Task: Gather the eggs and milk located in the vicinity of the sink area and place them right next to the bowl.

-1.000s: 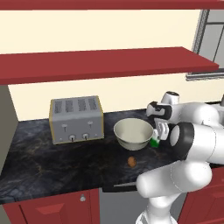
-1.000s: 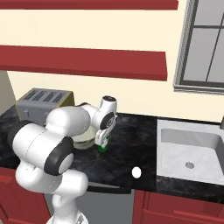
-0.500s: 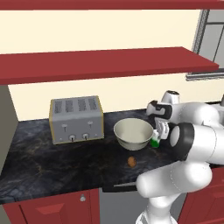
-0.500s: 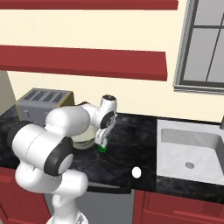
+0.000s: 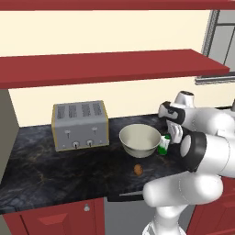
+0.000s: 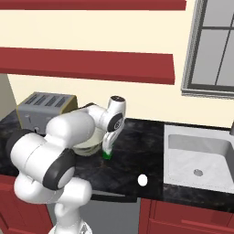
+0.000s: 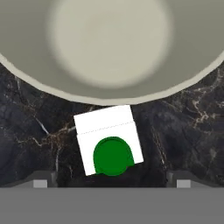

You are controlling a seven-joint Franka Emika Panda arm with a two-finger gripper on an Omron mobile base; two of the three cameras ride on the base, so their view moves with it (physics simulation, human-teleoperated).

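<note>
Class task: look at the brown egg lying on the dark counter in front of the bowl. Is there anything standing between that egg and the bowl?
Nothing visible does. The egg lies on bare dark counter just in front of the bowl. The milk carton stands at the bowl's other side, off that line.

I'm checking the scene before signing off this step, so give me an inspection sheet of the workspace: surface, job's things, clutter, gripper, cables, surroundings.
Surface: dark marbled counter.
Job's things: milk carton stands upright right beside the bowl; brown egg lies on the counter in front of the bowl; white egg lies near the counter's front edge; sink sits off to the right.
Clutter: toaster left of the bowl.
Gripper: gripper open, straddling the carton from above, fingertips clear of it.
Cables: nothing seen.
Surroundings: red shelf, red cabinets below, window above the sink.
</note>
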